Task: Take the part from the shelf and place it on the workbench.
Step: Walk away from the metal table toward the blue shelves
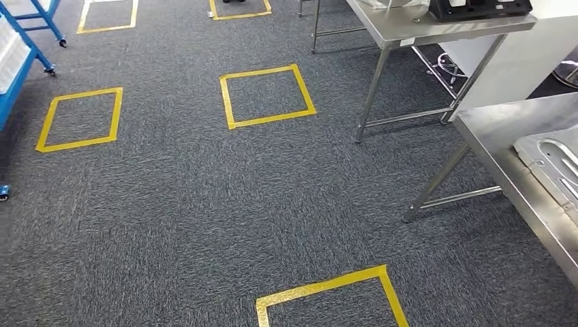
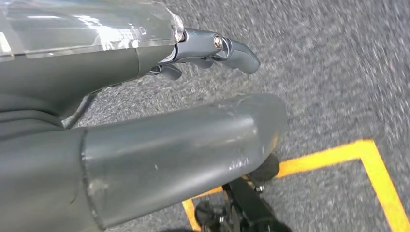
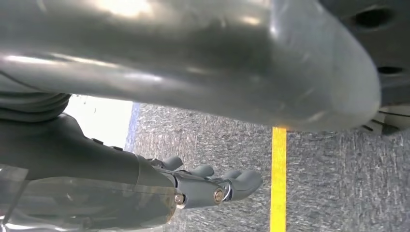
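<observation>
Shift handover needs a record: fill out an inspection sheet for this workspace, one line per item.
Surface: steel workbench at the right edge of the head view; a second steel table stands farther back.
Job's things: grey pressed metal part lies on the workbench; blue shelf frame at the far left.
Clutter: black device on the far table.
Hands: left hand holds nothing, fingers apart; right hand holds nothing, fingers apart. Both hang over the carpet.
Stool: a metal foot ring under the far table.
Surroundings: grey carpet with yellow tape squares; no person seen.
</observation>
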`<action>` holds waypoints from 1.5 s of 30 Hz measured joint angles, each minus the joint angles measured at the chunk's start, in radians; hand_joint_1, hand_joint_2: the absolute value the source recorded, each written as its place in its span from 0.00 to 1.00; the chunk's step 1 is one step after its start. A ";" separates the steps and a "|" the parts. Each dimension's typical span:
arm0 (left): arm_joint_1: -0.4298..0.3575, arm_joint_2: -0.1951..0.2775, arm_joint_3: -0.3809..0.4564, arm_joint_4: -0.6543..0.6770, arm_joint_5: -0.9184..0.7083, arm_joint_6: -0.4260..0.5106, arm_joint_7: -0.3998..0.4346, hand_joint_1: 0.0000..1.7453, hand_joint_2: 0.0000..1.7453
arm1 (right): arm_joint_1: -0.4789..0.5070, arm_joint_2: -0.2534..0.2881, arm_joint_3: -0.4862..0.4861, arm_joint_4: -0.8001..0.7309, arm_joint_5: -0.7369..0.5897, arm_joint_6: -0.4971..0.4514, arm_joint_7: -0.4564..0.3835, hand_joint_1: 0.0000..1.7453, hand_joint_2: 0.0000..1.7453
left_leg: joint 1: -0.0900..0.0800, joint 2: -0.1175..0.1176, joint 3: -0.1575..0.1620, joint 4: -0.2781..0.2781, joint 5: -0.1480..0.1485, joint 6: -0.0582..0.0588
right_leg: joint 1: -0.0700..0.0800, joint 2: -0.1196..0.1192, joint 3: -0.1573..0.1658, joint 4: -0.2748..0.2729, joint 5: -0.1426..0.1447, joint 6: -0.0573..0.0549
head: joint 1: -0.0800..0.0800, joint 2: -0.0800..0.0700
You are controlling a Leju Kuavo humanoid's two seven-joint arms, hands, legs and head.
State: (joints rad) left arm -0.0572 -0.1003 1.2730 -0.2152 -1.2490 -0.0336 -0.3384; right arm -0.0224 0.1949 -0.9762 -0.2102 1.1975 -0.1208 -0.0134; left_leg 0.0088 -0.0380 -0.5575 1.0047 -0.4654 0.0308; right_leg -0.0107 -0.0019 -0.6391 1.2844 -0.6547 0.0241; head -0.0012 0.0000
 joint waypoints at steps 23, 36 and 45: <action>0.002 -0.002 0.000 0.000 -0.018 0.002 -0.004 0.00 0.00 | -0.004 -0.003 -0.009 0.000 0.003 0.014 -0.012 0.00 0.00 | -0.006 0.078 0.007 0.008 -0.018 -0.032 | 0.007 -0.113 0.128 -0.277 0.133 -0.019 | -0.006 0.000; -0.002 -0.003 0.000 0.000 -0.018 0.011 -0.003 0.00 0.00 | 0.002 -0.005 -0.011 0.000 0.008 0.012 -0.012 0.00 0.00 | -0.003 -0.068 0.009 0.004 -0.007 -0.020 | -0.002 0.075 0.097 -0.255 0.149 -0.019 | 0.001 0.000; -0.002 -0.005 0.000 0.000 -0.018 0.012 -0.003 0.00 0.00 | 0.004 -0.005 -0.021 -0.001 0.009 0.000 -0.012 0.00 0.00 | 0.002 0.025 -0.129 0.277 -0.141 -0.057 | 0.006 -0.030 0.109 -0.283 0.152 -0.058 | -0.011 0.000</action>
State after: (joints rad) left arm -0.0590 -0.1049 1.2730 -0.2152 -1.2669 -0.0211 -0.3413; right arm -0.0184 0.1900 -0.9975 -0.2110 1.2062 -0.1206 -0.0258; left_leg 0.0109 -0.0126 -0.6869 1.2822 -0.6068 -0.0263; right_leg -0.0043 -0.0314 -0.5300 1.0017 -0.5024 -0.0340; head -0.0120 0.0000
